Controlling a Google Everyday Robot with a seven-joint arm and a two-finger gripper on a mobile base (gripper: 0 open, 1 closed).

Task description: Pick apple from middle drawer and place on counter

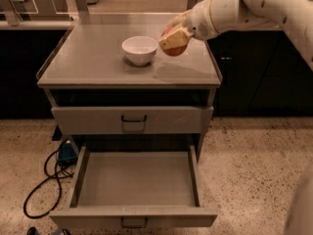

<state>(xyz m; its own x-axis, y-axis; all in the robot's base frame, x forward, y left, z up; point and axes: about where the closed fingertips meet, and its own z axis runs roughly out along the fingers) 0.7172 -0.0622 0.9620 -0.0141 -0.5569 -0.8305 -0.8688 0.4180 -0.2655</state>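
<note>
My gripper [172, 40] is shut on the red-orange apple [174, 49] and holds it well above the grey counter [93, 65], right of the white bowl [139, 49]. The fingers cover most of the apple; only its lower red side shows. The white arm reaches in from the upper right. The middle drawer [134, 180] stands pulled out below, its flat floor bare.
A shut upper drawer front with a black loop handle [133, 119] sits under the counter. A black cable [41, 180] and a blue object lie on the speckled floor at the left. Steel benches stand behind the counter.
</note>
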